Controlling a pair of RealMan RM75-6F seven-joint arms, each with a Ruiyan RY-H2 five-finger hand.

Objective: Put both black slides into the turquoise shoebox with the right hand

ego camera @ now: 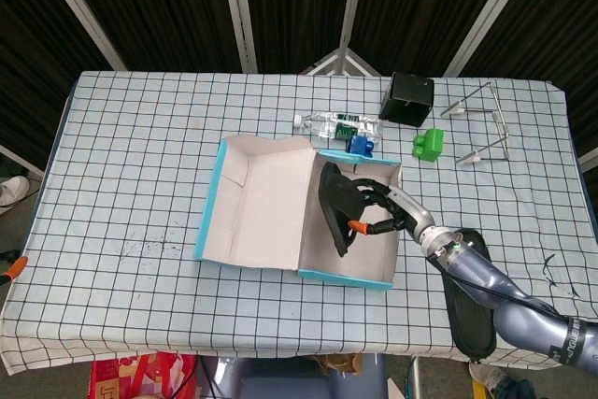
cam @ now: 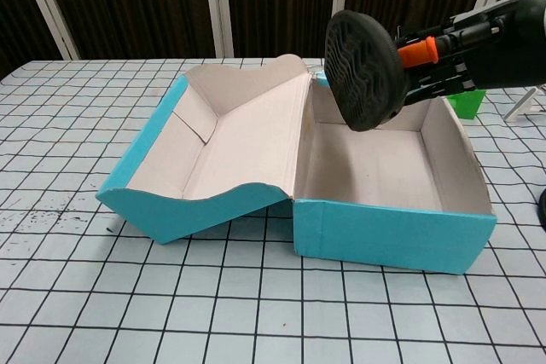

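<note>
My right hand [ego camera: 376, 215] [cam: 437, 44] grips a black slide [ego camera: 333, 206] [cam: 361, 70], held on edge with its ribbed sole toward the chest camera, over the open body of the turquoise shoebox [ego camera: 348, 273] [cam: 388, 234]. The slide hangs just above the box's left part, near the hinge with the lid [ego camera: 257, 215] [cam: 230, 147]. The second black slide [ego camera: 469, 303] lies flat on the table at the front right, beside my right forearm; only its edge [cam: 543, 207] shows in the chest view. My left hand is mostly out of sight.
Behind the box lie a clear plastic bottle [ego camera: 337, 125], a small blue object, a green block [ego camera: 428, 145] [cam: 464, 101], a black box [ego camera: 406, 98] and a wire stand [ego camera: 481, 128]. The checked tablecloth [ego camera: 131, 165] covers the table.
</note>
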